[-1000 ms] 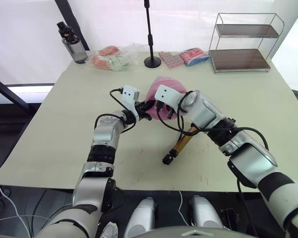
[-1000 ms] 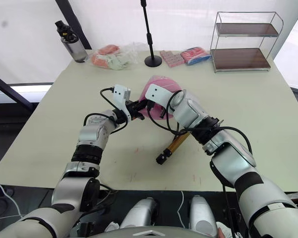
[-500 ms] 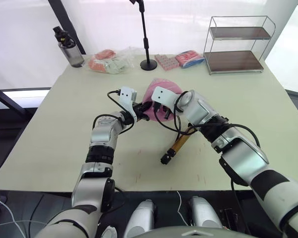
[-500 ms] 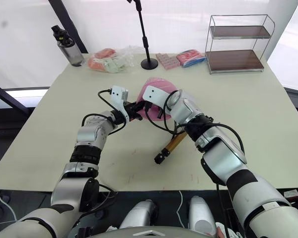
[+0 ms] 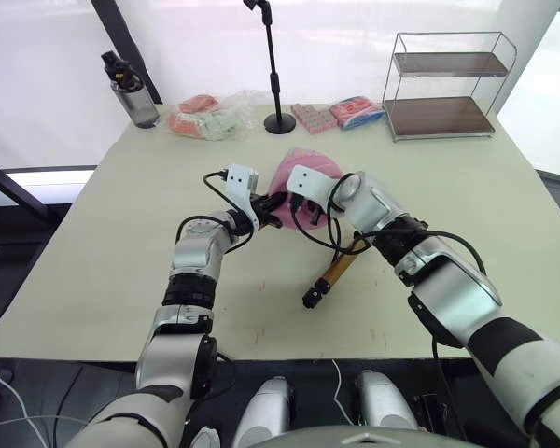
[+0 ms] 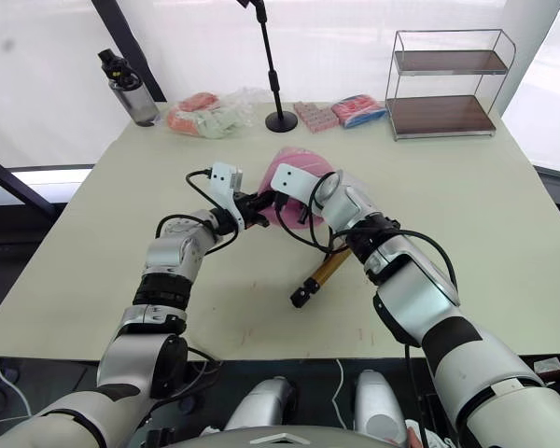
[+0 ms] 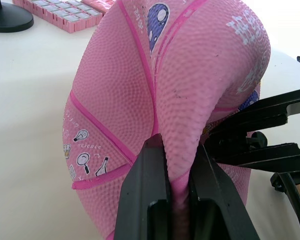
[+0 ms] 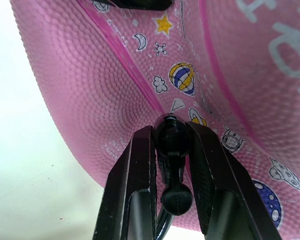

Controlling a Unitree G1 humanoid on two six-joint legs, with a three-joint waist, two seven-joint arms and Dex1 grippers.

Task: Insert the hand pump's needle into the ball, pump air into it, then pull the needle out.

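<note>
Ball [image 7: 140,100], partly deflated, mid-table: fold pinched between left gripper [image 7: 177,165] fingers. Needle fitting [image 8: 172,137] clamped in right gripper [image 8: 172,145], pressed against ball. Pump [image 5: 336,273] lying just beside.

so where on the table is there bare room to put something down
The near left of the table, beside the left gripper, is bare, and so is the right side in front of the wire shelf. The middle is crowded: ball, both grippers and hand pump. The far edge holds a bottle, snack bags, a stand base and packets.
</note>
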